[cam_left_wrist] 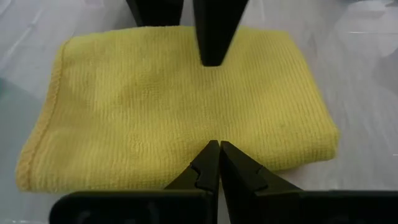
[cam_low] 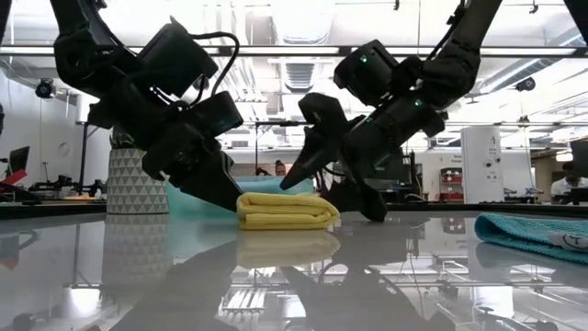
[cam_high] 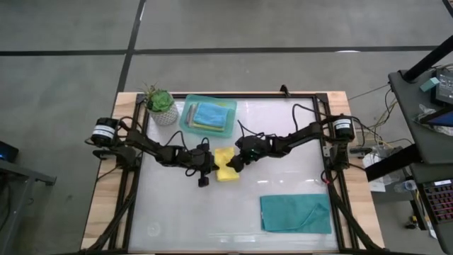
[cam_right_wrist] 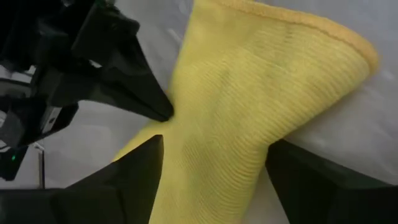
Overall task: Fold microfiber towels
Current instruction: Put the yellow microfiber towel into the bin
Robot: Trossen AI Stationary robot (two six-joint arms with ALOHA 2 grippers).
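The yellow towel (cam_high: pixel 226 165) is lying folded into a thick little pad near the middle of the white table (cam_high: pixel 283 142), and I am working it from both sides. My left gripper (cam_left_wrist: pixel 216 155) is pressing down at one edge of it with its fingers pinched tight together, tips meeting on the cloth and nothing caught between them. My right gripper (cam_right_wrist: pixel 214 180) is coming in from the opposite side with its fingers (cam_right_wrist: pixel 130 180) spread wide, straddling the yellow fold so that the cloth is lying between them; I am not clamping it. From table height, my two dark arms are leaning in toward each other over the yellow pad, which is sitting flat with its rounded fold facing the camera. Farther out, toward the table's front right corner, a teal towel (cam_high: pixel 296 213) is lying spread flat, well apart from where I am working. At the back of the table, a translucent mint-green tray (cam_high: pixel 189 113) is holding a small stack of folded cloths, a blue one (cam_high: pixel 212 114) on top with a yellow-green edge showing beneath it. Just beside the tray, at the back left, a small potted plant (cam_high: pixel 160 105) is standing in a white patterned pot
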